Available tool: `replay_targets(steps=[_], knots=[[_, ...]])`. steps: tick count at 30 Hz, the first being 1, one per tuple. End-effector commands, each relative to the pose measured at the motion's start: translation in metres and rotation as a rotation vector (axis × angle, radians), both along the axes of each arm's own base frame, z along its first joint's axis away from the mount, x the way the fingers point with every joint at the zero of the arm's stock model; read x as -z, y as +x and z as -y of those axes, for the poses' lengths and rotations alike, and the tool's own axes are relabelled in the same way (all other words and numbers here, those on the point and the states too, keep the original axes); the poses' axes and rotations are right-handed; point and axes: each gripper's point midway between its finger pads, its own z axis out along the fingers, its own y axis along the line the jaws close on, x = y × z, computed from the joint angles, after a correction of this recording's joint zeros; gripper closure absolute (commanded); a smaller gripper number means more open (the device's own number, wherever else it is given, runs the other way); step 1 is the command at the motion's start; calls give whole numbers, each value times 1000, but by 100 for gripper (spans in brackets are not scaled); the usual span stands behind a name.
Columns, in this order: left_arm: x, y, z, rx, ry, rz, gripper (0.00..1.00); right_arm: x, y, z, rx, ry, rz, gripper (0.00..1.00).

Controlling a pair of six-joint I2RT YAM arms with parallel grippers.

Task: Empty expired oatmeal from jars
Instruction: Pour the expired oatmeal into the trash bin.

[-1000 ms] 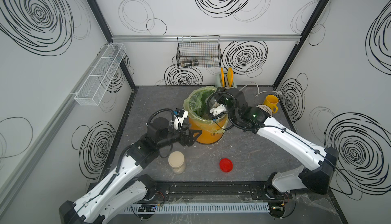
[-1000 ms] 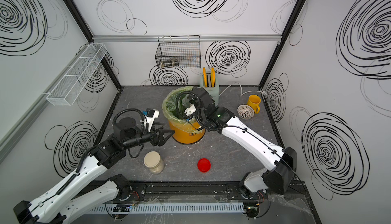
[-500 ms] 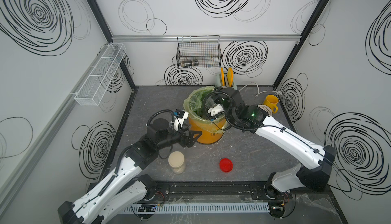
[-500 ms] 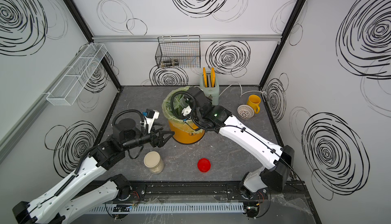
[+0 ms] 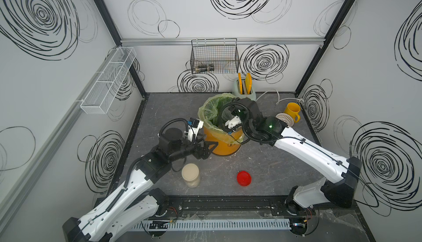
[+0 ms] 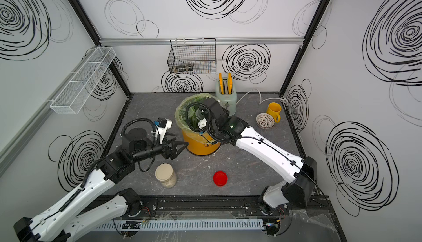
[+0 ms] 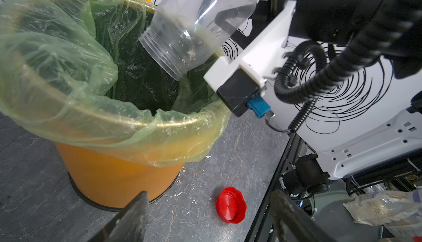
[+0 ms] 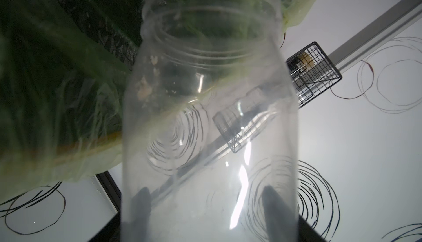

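My right gripper (image 8: 205, 193) is shut on a clear jar (image 8: 210, 115) with no lid. The jar (image 7: 196, 30) is tipped mouth-down over the orange bucket (image 7: 114, 179) with a green liner (image 5: 206, 115). Only a few oatmeal flakes (image 8: 145, 89) cling inside near its neck. A second jar (image 5: 191, 175) with a cream lid stands upright at the table's front, full of oatmeal. The red lid (image 5: 244, 178) lies alone to its right. My left gripper (image 5: 211, 147) hangs open and holds nothing beside the bucket's front-left wall.
A toaster (image 5: 243, 90) stands behind the bucket. A yellow mug (image 5: 291, 111) and a white strainer (image 5: 284, 118) sit at the back right. A wire basket (image 5: 214, 55) hangs on the back wall and a white rack (image 5: 107, 81) on the left wall. Spilled flakes dot the table.
My right gripper and the jar have barely moved over the bucket. The left arm has stayed where it was.
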Motion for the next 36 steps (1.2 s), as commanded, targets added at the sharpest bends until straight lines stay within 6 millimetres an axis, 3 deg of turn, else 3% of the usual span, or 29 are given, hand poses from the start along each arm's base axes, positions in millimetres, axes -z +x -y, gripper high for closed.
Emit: replay_targets(steps=[1,8,13,17,23,28,32,36], knots=[[-12,4,2,-3,-26,40,13,-32,-1,9,1,51,80,32],[-12,7,1,-11,-30,37,14,-37,-1,0,-26,203,74,33],[-14,8,0,-20,-32,39,13,-40,-12,-10,-38,517,13,45],[-22,10,1,-22,-44,43,13,-50,-27,-17,-49,827,-75,48],[-47,10,0,-31,-75,74,13,-62,-56,-19,-118,1245,-212,47],[-82,5,2,-9,-120,143,13,-69,-86,-12,-178,1615,-420,46],[-114,-12,13,85,-197,250,11,-74,-115,-2,-208,1900,-627,42],[-132,-30,36,236,-228,314,7,-69,-141,15,-259,2051,-762,40]])
